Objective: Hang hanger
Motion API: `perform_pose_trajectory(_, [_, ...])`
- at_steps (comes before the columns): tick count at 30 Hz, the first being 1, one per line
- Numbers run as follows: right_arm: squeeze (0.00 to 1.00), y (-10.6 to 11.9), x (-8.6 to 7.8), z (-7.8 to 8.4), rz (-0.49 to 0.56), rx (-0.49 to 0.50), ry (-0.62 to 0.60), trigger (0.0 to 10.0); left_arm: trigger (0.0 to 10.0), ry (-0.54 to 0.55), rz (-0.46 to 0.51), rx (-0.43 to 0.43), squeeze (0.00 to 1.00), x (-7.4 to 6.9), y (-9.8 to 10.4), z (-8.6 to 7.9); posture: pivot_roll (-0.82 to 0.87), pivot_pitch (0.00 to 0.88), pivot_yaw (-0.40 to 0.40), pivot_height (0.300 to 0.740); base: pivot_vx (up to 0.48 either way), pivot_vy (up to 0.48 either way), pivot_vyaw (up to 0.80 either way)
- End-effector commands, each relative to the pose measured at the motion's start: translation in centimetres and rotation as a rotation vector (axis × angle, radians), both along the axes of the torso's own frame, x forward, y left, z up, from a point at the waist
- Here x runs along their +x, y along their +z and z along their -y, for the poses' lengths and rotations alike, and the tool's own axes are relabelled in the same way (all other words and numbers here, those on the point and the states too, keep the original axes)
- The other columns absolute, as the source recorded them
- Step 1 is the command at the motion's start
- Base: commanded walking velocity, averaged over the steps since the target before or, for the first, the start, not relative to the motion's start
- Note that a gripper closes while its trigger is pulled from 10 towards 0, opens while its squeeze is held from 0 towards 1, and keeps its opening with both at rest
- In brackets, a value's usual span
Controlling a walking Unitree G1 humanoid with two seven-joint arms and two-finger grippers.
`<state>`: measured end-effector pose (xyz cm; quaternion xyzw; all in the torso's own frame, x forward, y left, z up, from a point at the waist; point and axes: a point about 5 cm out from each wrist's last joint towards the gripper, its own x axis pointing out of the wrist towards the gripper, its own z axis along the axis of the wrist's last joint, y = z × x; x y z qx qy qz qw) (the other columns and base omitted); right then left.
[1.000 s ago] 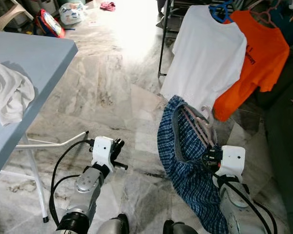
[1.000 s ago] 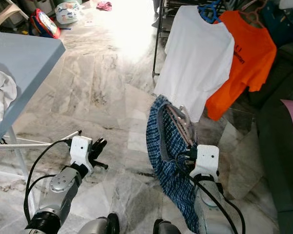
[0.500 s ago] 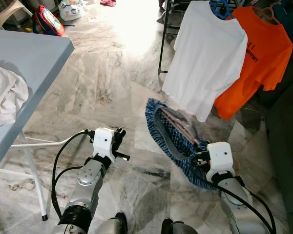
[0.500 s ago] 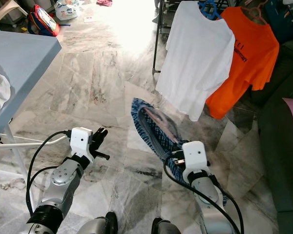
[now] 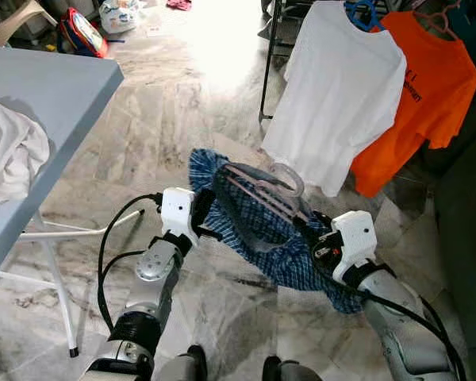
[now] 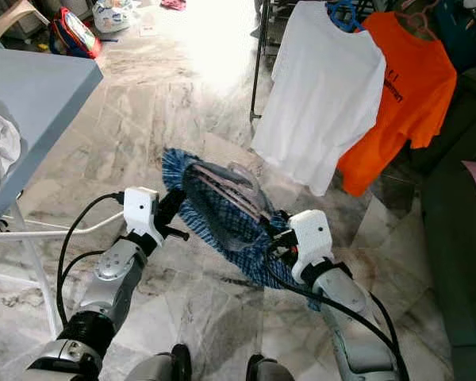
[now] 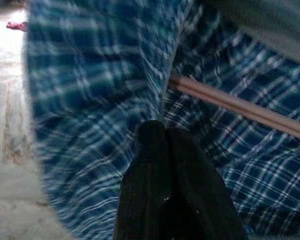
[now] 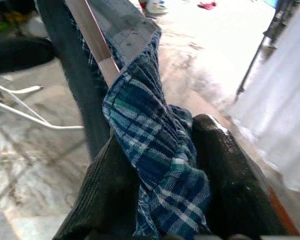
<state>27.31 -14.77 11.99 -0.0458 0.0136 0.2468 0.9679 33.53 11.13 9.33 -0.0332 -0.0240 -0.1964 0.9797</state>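
Note:
A blue plaid garment [image 5: 258, 226] hangs on a pale pink hanger [image 5: 258, 194] with a clear hook [image 5: 285, 178], held roughly level above the floor. My right gripper [image 5: 308, 232] is shut on the garment's bunched right end; plaid cloth [image 8: 155, 165] sits between its fingers [image 8: 225, 170], and the hanger bar [image 8: 92, 40] runs past them. My left gripper [image 5: 205, 214] is at the garment's left end, its fingers [image 7: 150, 150] pressed together against the cloth [image 7: 90, 90]. Whether any cloth is pinched there is hidden. The rack [image 5: 266, 63] stands behind.
On the rack hang a white T-shirt [image 5: 337, 87] and an orange T-shirt [image 5: 416, 87]. A light blue table [image 5: 55, 87] with a white cloth [image 5: 12, 151] stands at the left. A dark sofa [image 5: 468, 230] is at the right. Marble floor lies between.
My right arm swung the plaid garment up and to the left, from hanging down to lying level. My left gripper moved right and met its left end.

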Motion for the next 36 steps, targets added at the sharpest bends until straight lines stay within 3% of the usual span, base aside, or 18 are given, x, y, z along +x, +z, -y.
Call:
perform_pose_trajectory(1, [0.00,0.4,-0.5,-0.4,0.008,-0.002,0.051,10.0,10.0,0.007,-0.017,-0.028,0.19,-0.1,-0.3,0.0,-0.03,0.219,-0.010,0.740,0.000,0.000,0.00])
perform_pose_trajectory(2, [0.00,0.4,-0.5,-0.4,0.007,-0.008,0.057,10.0,10.0,0.005,-0.015,-0.039,0.19,-0.1,-0.3,0.0,-0.03,0.219,-0.011,0.740,0.000,0.000,0.00])
perform_pose_trajectory(3, [0.00,0.3,-0.5,-0.2,0.007,-0.019,0.045,10.0,10.0,0.000,-0.002,-0.054,1.00,-0.1,-0.1,0.1,-0.03,0.218,-0.013,0.740,0.000,0.000,0.00])
perform_pose_trajectory(11, [0.00,0.4,0.0,0.0,-0.002,-0.039,0.036,10.0,10.0,0.010,0.020,-0.054,1.00,-0.3,-0.1,0.0,-0.04,0.214,-0.019,0.740,0.000,0.000,0.00])
perform_pose_trajectory(14, [0.00,0.4,0.4,-0.1,-0.001,-0.051,0.028,10.0,10.0,0.015,0.065,-0.017,1.00,-0.5,0.2,-0.2,-0.04,0.212,-0.021,0.740,0.000,0.000,0.00])
perform_pose_trajectory(18, [0.00,0.6,0.6,-0.5,0.004,-0.051,0.046,10.0,10.0,0.011,0.047,-0.013,1.00,-0.6,-0.3,0.0,-0.04,0.211,-0.024,0.740,0.000,0.000,0.00])
perform_pose_trajectory(23, [0.00,0.9,0.0,-1.7,-0.013,-0.030,0.138,10.0,10.0,0.059,0.033,0.026,1.00,-0.4,-0.5,0.0,-0.04,0.209,-0.028,0.740,0.000,0.000,0.00])
perform_pose_trajectory(27, [0.00,0.5,-0.5,-1.4,-0.035,-0.044,0.156,10.0,10.0,0.093,0.037,0.056,1.00,-0.1,-0.4,-0.5,-0.04,0.206,-0.027,0.740,0.000,0.000,0.00])
perform_pose_trajectory(28, [0.00,0.4,-0.7,-1.3,-0.039,-0.047,0.157,10.0,10.0,0.097,0.038,0.069,0.00,0.0,-0.4,-0.6,-0.04,0.206,-0.026,0.740,0.000,0.000,0.00])
perform_pose_trajectory(30, [0.00,0.4,-0.8,-1.1,-0.044,-0.049,0.158,10.0,10.0,0.107,0.037,0.083,0.00,0.0,-0.5,-0.9,-0.04,0.205,-0.025,0.740,0.000,0.000,0.00])
perform_pose_trajectory(32, [0.00,0.4,-0.9,-0.7,-0.050,-0.055,0.153,10.0,0.0,0.119,0.037,0.082,0.00,0.2,-0.4,-1.2,-0.05,0.204,-0.022,0.740,0.000,0.000,0.00])
perform_pose_trajectory(36, [0.00,0.4,-1.1,-0.2,-0.060,-0.066,0.148,10.0,0.0,0.143,0.037,0.098,0.00,0.4,-0.4,-1.6,-0.05,0.203,-0.024,0.740,0.000,0.000,0.00])
